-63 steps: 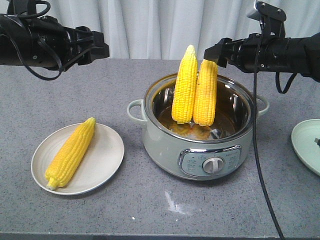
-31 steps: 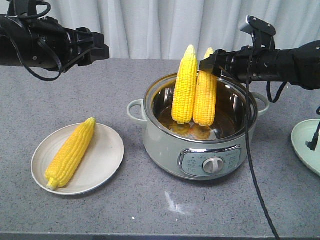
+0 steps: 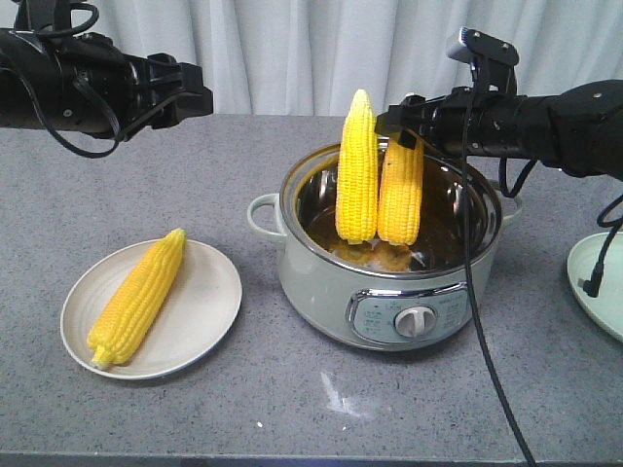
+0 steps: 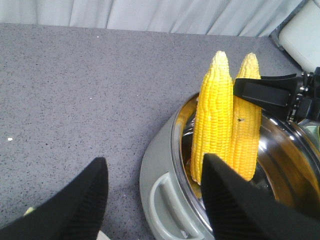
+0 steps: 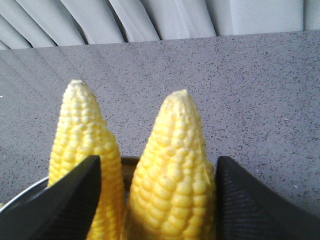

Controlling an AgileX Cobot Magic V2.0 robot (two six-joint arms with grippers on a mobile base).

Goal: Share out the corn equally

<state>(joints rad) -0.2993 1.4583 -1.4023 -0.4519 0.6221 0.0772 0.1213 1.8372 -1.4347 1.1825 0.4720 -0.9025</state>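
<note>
Two cobs of corn stand upright in the pot (image 3: 321, 282), a left cob (image 3: 357, 170) and a right cob (image 3: 401, 199), leaning together. A third cob (image 3: 136, 297) lies on the white plate (image 3: 209, 311) at the left. My right gripper (image 3: 397, 125) is open, and its fingers (image 5: 75, 200) straddle the pointed top of the right cob (image 5: 172, 190). My left gripper (image 3: 200, 97) hangs open and empty over the table's back left. In the left wrist view that gripper (image 4: 155, 200) looks toward the pot's handle (image 4: 170, 205) and both cobs (image 4: 215, 120).
A pale green plate (image 3: 599, 282) sits at the right table edge. The pot has side handles and a front dial (image 3: 416, 321). A black cable (image 3: 477, 292) hangs from the right arm in front of the pot. Curtains close off the back.
The right arm has moved left, bringing its open fingers over and around the right cob's tip. The left arm and the cob on the plate have not moved.
</note>
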